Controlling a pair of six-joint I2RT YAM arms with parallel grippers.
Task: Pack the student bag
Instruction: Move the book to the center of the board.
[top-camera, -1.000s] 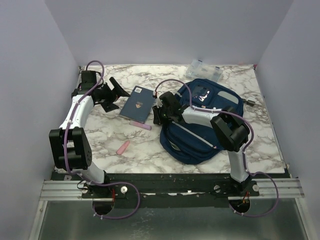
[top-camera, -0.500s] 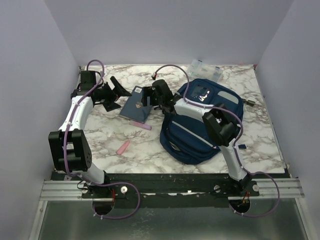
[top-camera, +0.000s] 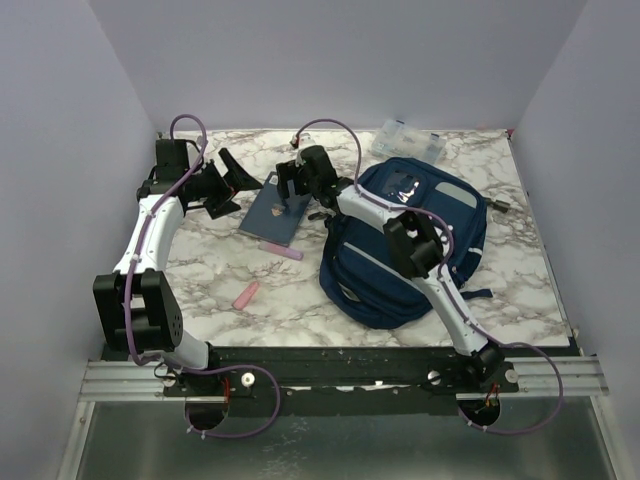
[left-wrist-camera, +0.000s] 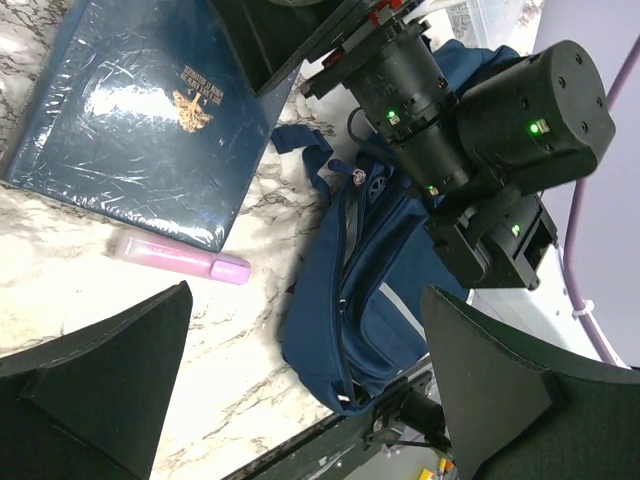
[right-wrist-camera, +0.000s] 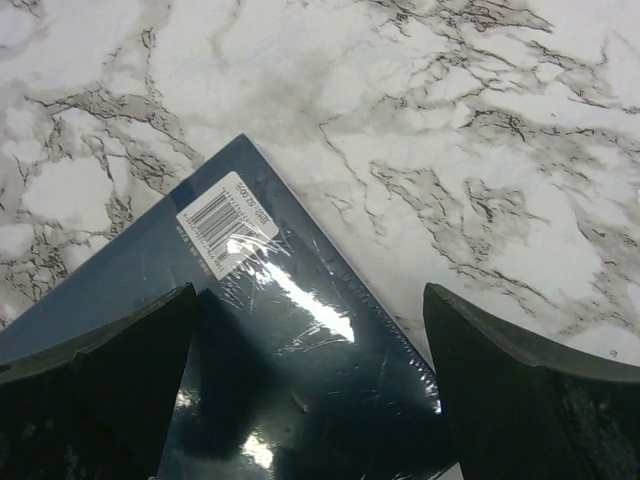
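Note:
The student bag, navy with grey stripes, lies on the right half of the marble table, and its zipped edge shows in the left wrist view. A dark blue plastic-wrapped book lies flat left of it. My right gripper hangs open just above the book's far corner, and the right wrist view shows the book with its barcode label between the spread fingers, which touch nothing. My left gripper is open and empty at the back left, facing the book.
A pink highlighter lies against the book's near edge, also seen as the highlighter from the left wrist. A shorter pink piece lies nearer the front. A clear plastic box stands behind the bag.
My right arm has swung from the bag's left edge back and left to hover over the book, and its jaws have opened wide. The left arm has barely shifted.

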